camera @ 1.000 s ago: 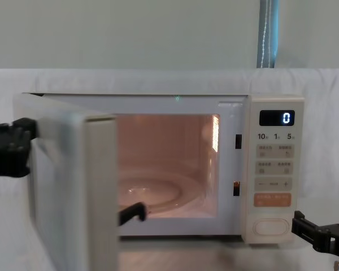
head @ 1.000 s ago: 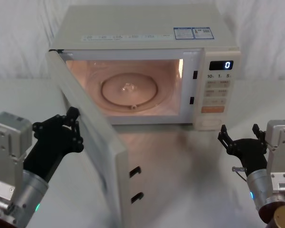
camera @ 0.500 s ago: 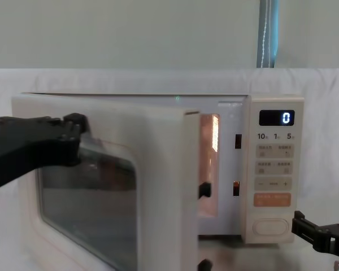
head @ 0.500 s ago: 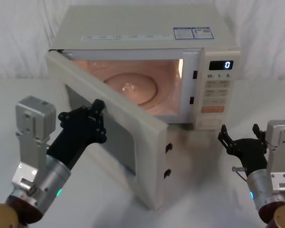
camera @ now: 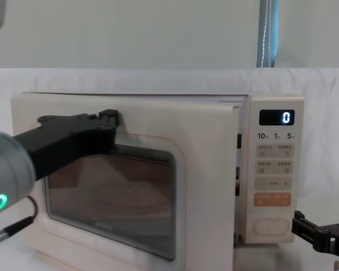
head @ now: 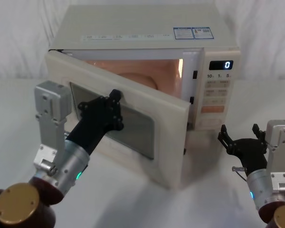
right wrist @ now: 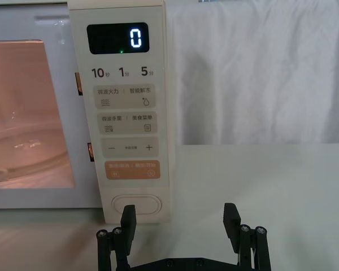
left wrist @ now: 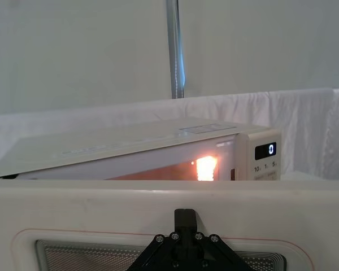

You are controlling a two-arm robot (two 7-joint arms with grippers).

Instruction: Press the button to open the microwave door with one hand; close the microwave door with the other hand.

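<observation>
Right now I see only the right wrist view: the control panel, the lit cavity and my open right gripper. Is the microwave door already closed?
Observer: No. In the head view the microwave door stands partly open, its free edge out in front of the cavity.
Operator: Where is the left gripper?
Observer: The left gripper is against the door's outer face, at the upper part of the glass window.
Operator: Is my right gripper near the door?
Observer: No. The right gripper is apart from it, to the right of the free edge, low in front of the button.
</observation>
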